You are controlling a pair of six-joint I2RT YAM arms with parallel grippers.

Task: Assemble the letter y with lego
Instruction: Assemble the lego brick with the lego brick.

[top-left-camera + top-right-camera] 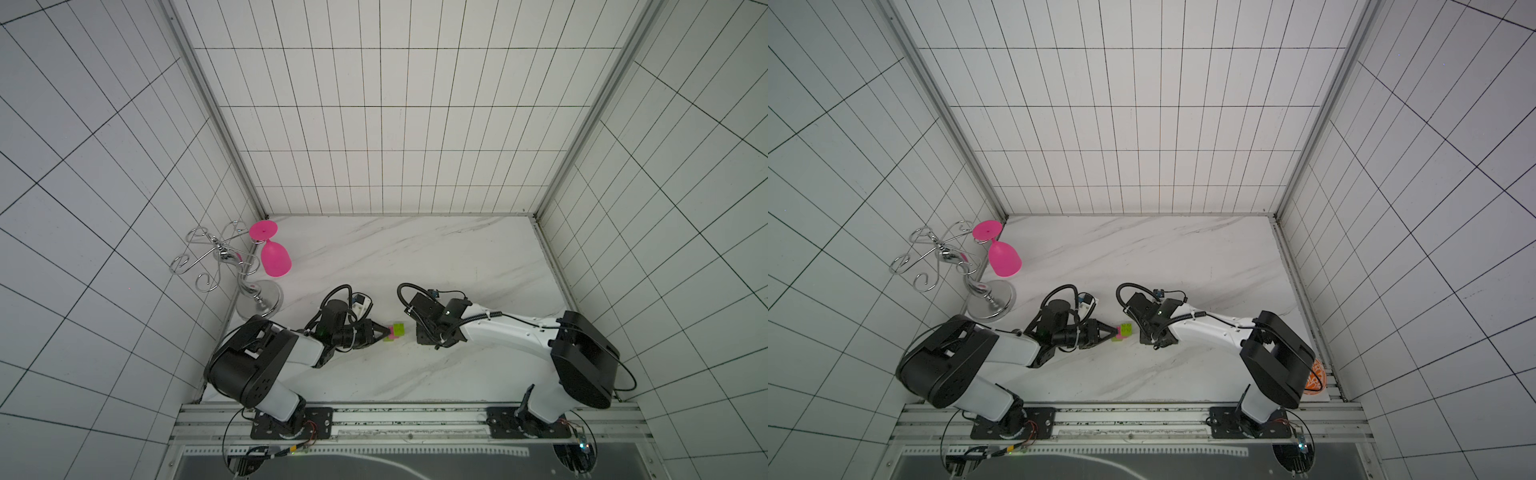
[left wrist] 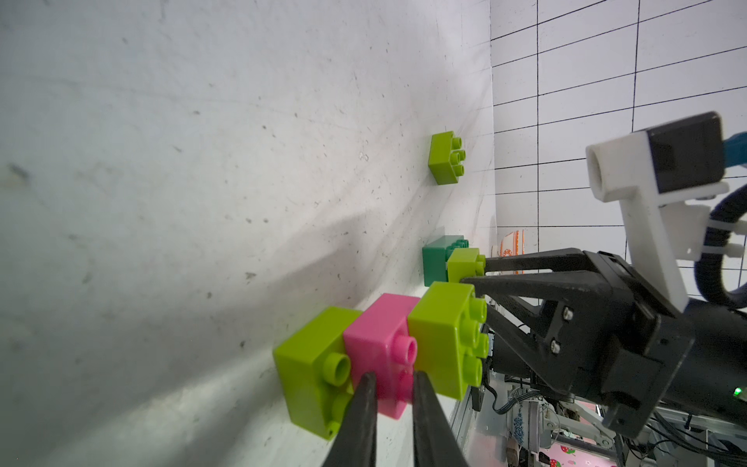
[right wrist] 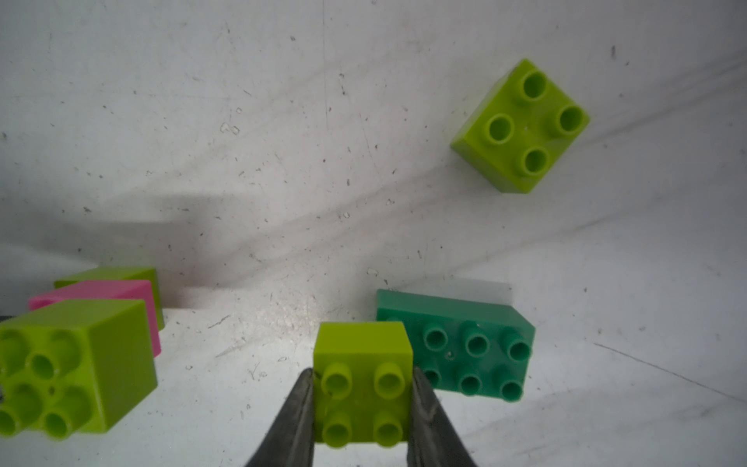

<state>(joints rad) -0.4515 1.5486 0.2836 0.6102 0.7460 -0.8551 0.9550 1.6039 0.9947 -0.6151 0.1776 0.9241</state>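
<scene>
- My left pincer (image 2: 110, 375) is clenched on the pink brick (image 2: 380, 343), the middle step of a three-brick stack (image 1: 395, 331). Under it a lower lime brick (image 2: 311, 364) sits on the worktop (image 2: 161, 202), and a top lime brick (image 2: 442, 335) sits above it.
- In both top views that stack sits right at my fingertips, at 3 o'clock from the pincer.
- My right pincer (image 3: 361, 372) is grasping the held lime brick (image 3: 364, 351) by two opposite sides, with its studs towards the wrist camera.
- The dark green brick (image 3: 477, 335) lies just behind it. The held brick covers one end, and I cannot tell whether it is seated on those studs.
- The loose lime brick (image 3: 521, 125) stands studs-up, well apart, beyond the dark green one.
- My left arm (image 1: 307, 349) rises from the worktop's 7 o'clock edge with its elbow folded and its forearm low, pointing to 3 o'clock.
- My right arm (image 1: 498, 332) rises from 5 o'clock and reaches towards 9 o'clock, wrist tipped down.
- In the top views that wrist hides my right pincer, its brick, the dark green brick and the loose one.
- Farthest off, at 10 o'clock, a pink goblet (image 1: 275, 259) hangs foot-up from a wire rack (image 1: 216, 257).
</scene>
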